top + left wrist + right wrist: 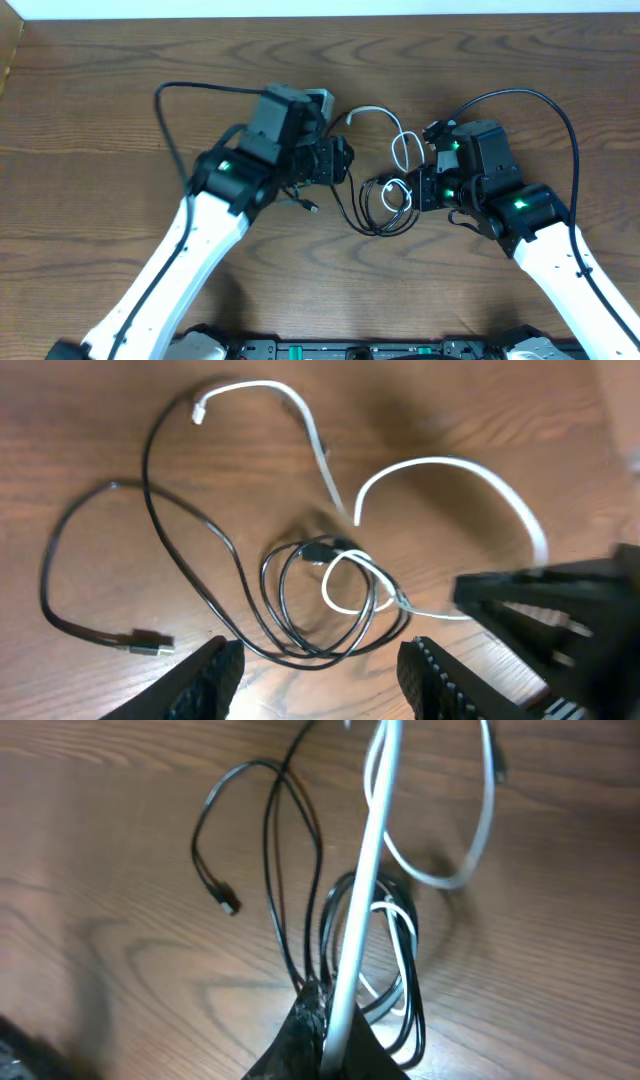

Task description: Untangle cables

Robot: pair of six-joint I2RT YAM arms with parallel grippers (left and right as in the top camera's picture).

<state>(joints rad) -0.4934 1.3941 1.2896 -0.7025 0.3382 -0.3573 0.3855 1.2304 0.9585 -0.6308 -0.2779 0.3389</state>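
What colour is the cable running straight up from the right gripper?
White cable, clearest in the right wrist view.

Cables on the desk, between the left hand and the right hand.
The cables lie looped together mid-desk, the left hand just to their left and the right hand at their right edge, with one cord pinched in it. That cord arcs away behind the coil toward the far side. Another trails out left, its plug end lying on the desk nearer than the left hand, apart from the coil.
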